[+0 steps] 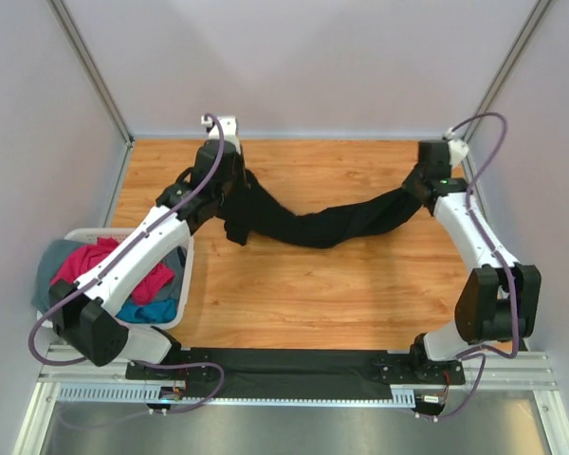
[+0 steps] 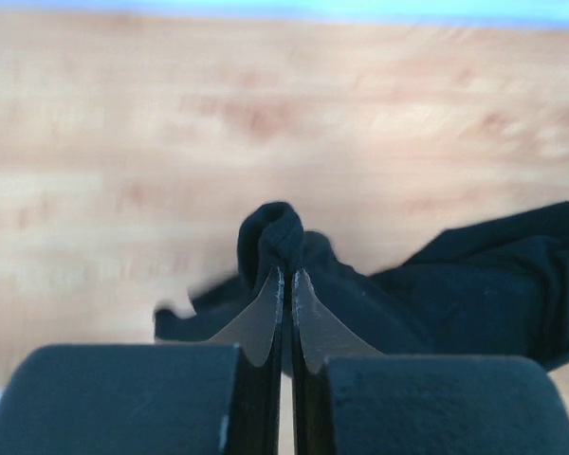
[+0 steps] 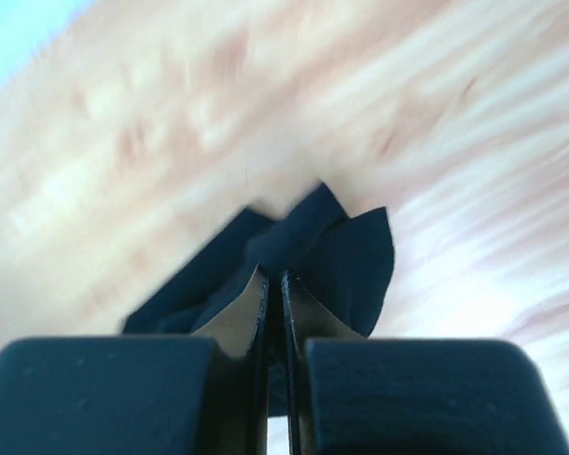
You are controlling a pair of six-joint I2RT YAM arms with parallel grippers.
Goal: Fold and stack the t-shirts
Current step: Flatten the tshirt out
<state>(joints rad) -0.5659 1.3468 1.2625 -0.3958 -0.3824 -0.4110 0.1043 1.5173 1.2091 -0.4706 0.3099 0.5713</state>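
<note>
— What carries it all?
— A wood-grain bench, filling the middle of the frame, with pale walls behind and at both sides.
— Anything at lower left?
— A white slotted basket at the bench's left edge. Along the bottom runs a black strip, with a metal rail just below it.

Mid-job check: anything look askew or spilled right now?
The black t-shirt runs bunched like a rope between the left gripper and right gripper, not spread flat. A grey t-shirt spills over the left rim of the basket.
</note>
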